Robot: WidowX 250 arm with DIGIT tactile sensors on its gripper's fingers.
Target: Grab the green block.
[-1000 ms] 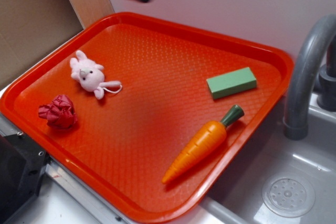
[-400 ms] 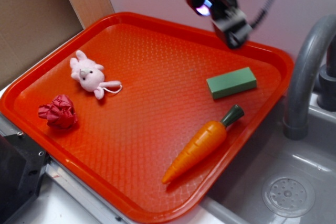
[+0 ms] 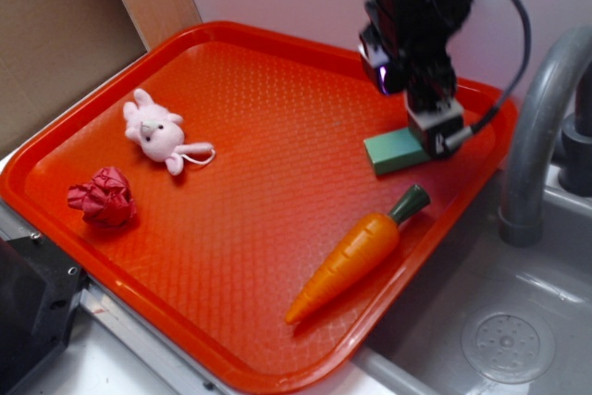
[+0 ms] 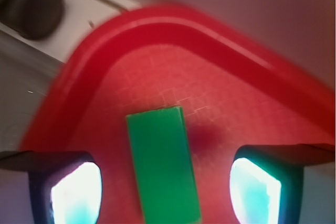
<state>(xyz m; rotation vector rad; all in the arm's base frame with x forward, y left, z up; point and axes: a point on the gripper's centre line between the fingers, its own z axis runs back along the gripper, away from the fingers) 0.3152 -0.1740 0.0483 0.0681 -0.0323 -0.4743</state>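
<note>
Fingertips (image 4: 76, 195) glow at the bottom corners of your wrist view, one to each side, and the green block (image 4: 163, 163) lies between them with clear gaps either way. So your gripper (image 4: 165, 195) stands wide open with nothing in it, already straddling the block across its narrow width.

Beyond the block you see the bare floor and the raised corner rim of the red tray (image 4: 173, 24), and past that the grey sink surround.

From the exterior view, the gripper (image 3: 435, 131) hangs over the right end of the block (image 3: 393, 152), which lies flat near the tray's (image 3: 277, 108) far right corner, with the toy carrot (image 3: 356, 252) nearer the camera and well clear.

Expect the block to be light and rigid, with plain matte faces that should grip well rather than slip. Take it across the two long sides, about midway along its length. It sits low, so you would need to bring the pads down close to the tray floor before closing. Being light, it may skid if one pad touches first, so keep it centred.
</note>
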